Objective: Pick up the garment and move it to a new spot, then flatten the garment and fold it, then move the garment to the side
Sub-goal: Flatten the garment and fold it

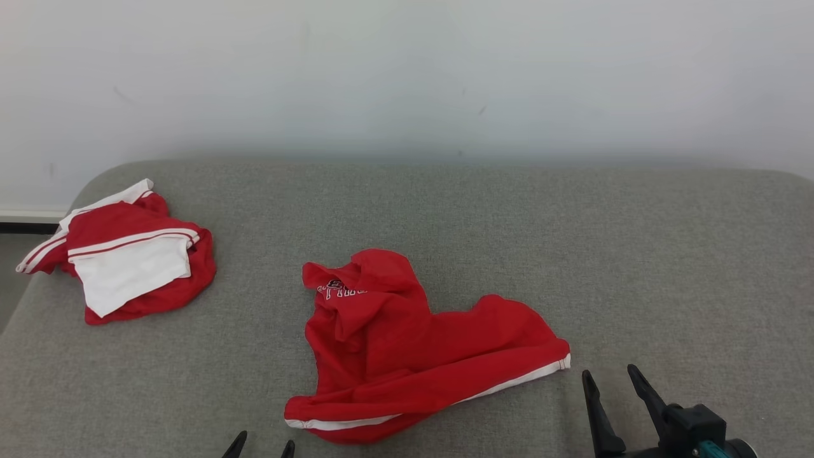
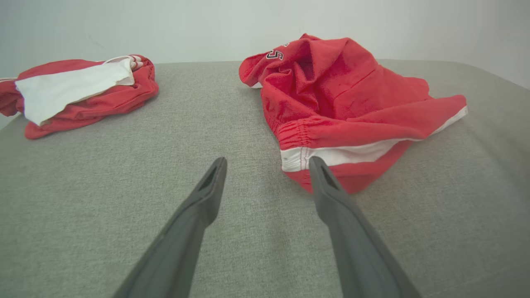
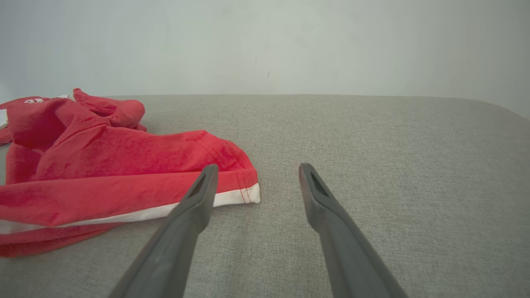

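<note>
Head view: red garment (image 1: 413,356), crumpled, between left gripper (image 1: 262,445) and right gripper (image 1: 609,375); both spread wide, empty. Best pinch the white-trimmed edge nearest each, lift evenly.

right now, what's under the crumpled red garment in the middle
The red garment lies on the grey padded surface, which shows all round its edges. Its own folds are piled on each other. Anything beneath the cloth is covered, so I cannot tell.
</note>
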{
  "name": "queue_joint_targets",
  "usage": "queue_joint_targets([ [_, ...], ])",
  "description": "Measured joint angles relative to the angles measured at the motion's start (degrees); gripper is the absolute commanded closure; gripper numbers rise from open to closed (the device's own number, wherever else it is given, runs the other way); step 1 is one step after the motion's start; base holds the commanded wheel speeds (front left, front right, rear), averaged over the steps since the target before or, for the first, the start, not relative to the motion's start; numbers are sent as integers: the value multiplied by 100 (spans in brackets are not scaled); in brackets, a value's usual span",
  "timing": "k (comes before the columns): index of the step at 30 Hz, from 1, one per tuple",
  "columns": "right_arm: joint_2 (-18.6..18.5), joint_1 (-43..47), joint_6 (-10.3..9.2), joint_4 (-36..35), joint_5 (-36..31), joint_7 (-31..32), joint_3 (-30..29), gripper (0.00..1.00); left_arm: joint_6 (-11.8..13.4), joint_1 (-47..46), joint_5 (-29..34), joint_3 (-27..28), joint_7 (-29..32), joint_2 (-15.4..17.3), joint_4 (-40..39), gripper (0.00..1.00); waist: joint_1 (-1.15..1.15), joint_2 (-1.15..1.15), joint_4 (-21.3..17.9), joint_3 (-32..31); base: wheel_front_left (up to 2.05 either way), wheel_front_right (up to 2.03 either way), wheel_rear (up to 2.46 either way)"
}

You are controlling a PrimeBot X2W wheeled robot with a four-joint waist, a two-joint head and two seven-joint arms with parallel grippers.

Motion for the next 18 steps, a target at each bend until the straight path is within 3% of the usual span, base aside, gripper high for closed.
queue_joint_targets([
  [18, -287, -1349, 0, 1655, 65, -130, 664, 0, -2, -1250, -805, -1496, 0, 633, 898, 0, 1, 0, -33, 537, 0, 0, 0],
])
